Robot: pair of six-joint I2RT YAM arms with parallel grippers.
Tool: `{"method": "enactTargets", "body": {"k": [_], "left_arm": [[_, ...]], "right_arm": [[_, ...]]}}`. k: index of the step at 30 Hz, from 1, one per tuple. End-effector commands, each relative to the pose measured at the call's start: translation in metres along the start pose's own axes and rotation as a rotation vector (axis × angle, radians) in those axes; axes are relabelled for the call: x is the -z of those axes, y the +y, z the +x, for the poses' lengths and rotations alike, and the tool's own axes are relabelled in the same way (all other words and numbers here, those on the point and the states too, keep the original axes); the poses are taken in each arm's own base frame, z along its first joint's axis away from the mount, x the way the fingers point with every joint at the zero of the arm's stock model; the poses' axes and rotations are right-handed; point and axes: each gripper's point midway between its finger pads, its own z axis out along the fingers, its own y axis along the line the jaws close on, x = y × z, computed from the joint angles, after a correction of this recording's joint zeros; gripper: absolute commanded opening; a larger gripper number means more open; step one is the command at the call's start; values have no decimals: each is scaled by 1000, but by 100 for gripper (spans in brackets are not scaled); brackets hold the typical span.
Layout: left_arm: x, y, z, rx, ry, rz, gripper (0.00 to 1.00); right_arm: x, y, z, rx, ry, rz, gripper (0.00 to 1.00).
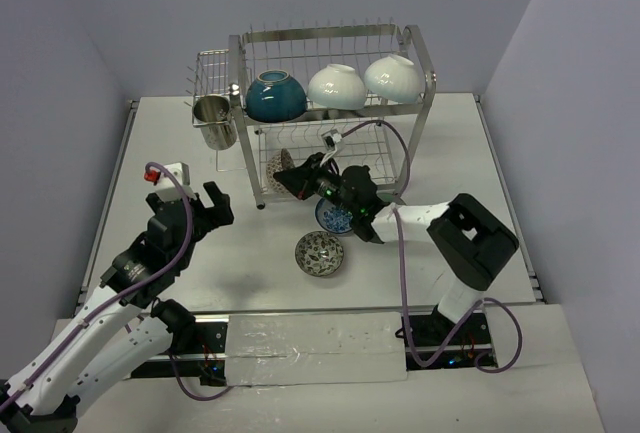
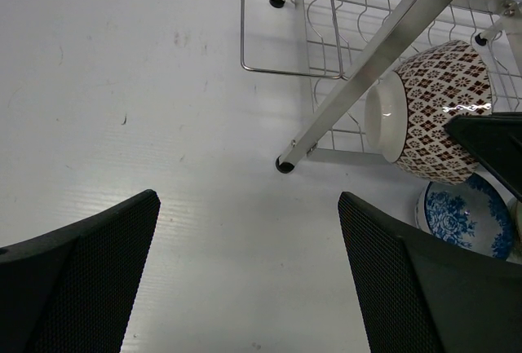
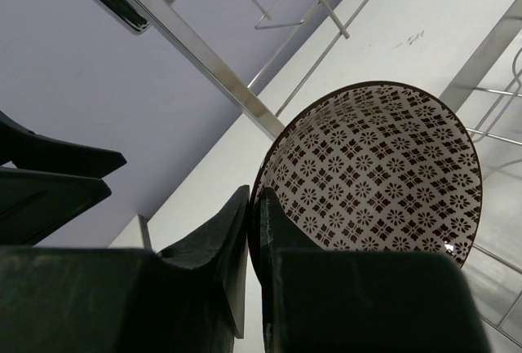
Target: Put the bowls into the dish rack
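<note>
The dish rack stands at the back. Its upper tier holds a teal bowl and two white bowls. My right gripper is shut on the rim of a red patterned bowl, held on edge at the lower tier's left end. In the right wrist view the jaws pinch that bowl's rim. A blue-white bowl and a dark patterned bowl lie on the table. My left gripper is open and empty; its view shows the red bowl and the blue bowl.
A shiny steel cup sits left of the rack, in the small side basket. The small white block with a red part is the camera mount on my left wrist. The rack's leg rests on the table ahead of my left fingers.
</note>
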Motion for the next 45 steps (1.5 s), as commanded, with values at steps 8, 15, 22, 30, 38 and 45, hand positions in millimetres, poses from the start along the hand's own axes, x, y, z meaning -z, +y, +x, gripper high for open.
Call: {"method": "enactTargets", "body": {"k": [8, 15, 22, 30, 38, 45], "left_arm": [[-3, -6, -3, -12, -10, 29, 97], [-2, -6, -4, -8, -15, 30, 96], [-2, -6, -3, -9, -11, 27, 96], [-3, -6, -2, -11, -9, 30, 96], [-3, -7, -3, -9, -9, 30, 96], [-3, -7, -2, -11, -6, 30, 96]], "right_arm": [[-12, 14, -50, 2, -159, -125, 0], [-27, 13, -58, -4, -154, -159, 0], [-44, 5, -65, -35, -166, -163, 0], [-58, 0, -62, -85, -166, -184, 0], [-68, -6, -58, -140, -187, -187, 0], [-73, -19, -53, -184, -213, -152, 0]]}}
